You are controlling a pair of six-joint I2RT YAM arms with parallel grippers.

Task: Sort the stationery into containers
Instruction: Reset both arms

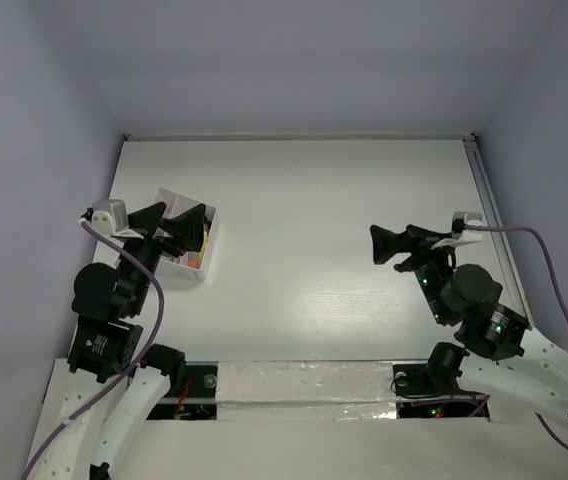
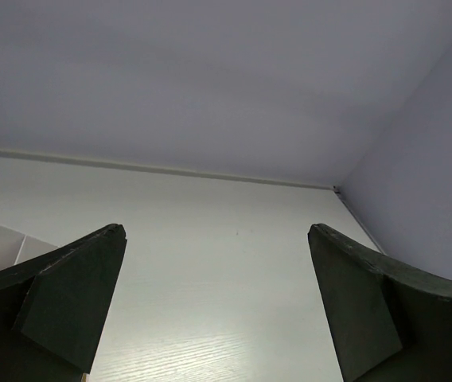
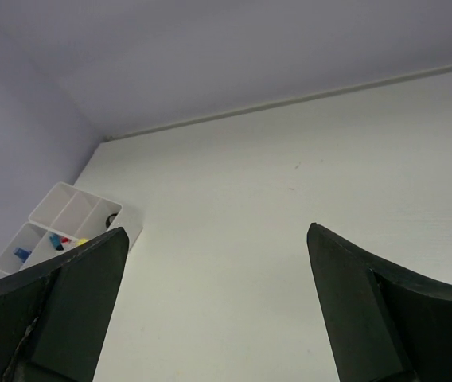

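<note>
Over the white box: left gripper, jaws spread wide, nothing between them. Well right of the box: right gripper, equally wide, empty. Inside the box: small stationery bits, blue, red, yellow, perhaps orange; too small to identify.

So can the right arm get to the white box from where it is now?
Probably not easily. The table between the right gripper and the white box is bare, so nothing blocks the path, but the box sits far across on the left, and the open left gripper hangs over it.
</note>
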